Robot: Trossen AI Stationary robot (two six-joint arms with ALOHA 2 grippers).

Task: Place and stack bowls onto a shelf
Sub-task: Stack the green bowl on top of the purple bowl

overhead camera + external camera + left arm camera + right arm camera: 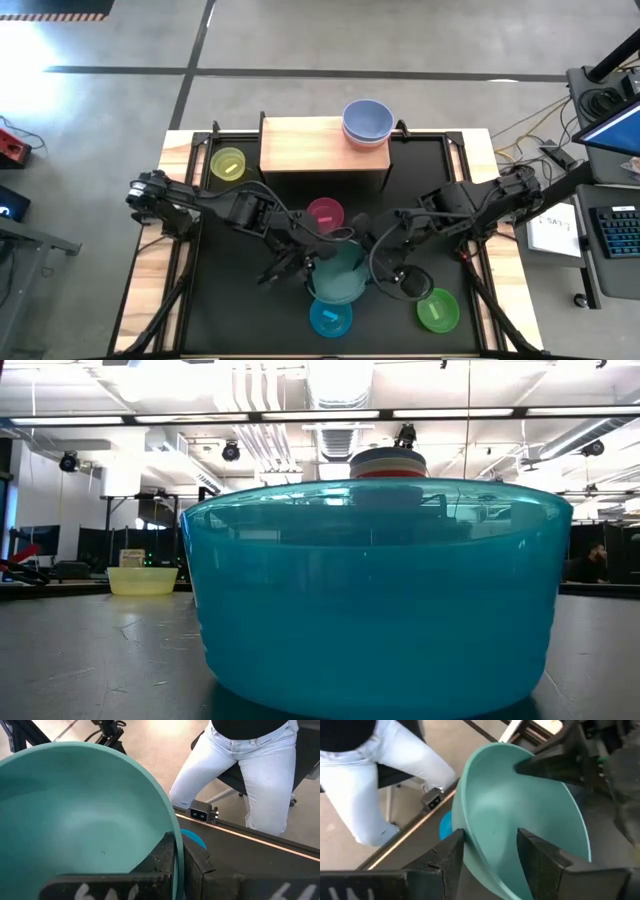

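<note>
Overhead first: left pincer [318,262] is clenched on the rim of the teal bowl [338,275], which sits lifted at lower centre of the frame, above the black counter [400,190]. Right pincer [372,268] is beside the same bowl on its right, fingers spread, with the rim between them. Seven bowls can be counted here: teal in the grip, magenta bowl [325,213] just above it in the frame, bright blue bowl [330,318] below it, green bowl [437,310] at lower right, yellow-green bowl [228,163] at upper left, and a lavender-blue bowl [367,120] nested in a paler one on the right end of the shelf [310,145], a pale wood top at upper centre.

Low view: the bright blue bowl [375,600] fills the frame, translucent, straight-walled; the yellow-green bowl [142,580] is small at far left.

Left wrist view: two dark fingers [167,860] pinch the teal bowl's [75,810] thin wall, one inside, one outside. A person in pale jeans sits beyond the counter edge.

Right wrist view: fingers [540,860] stand apart on either side of the teal bowl's [520,820] rim, released; the other pincer grips its far edge.
</note>
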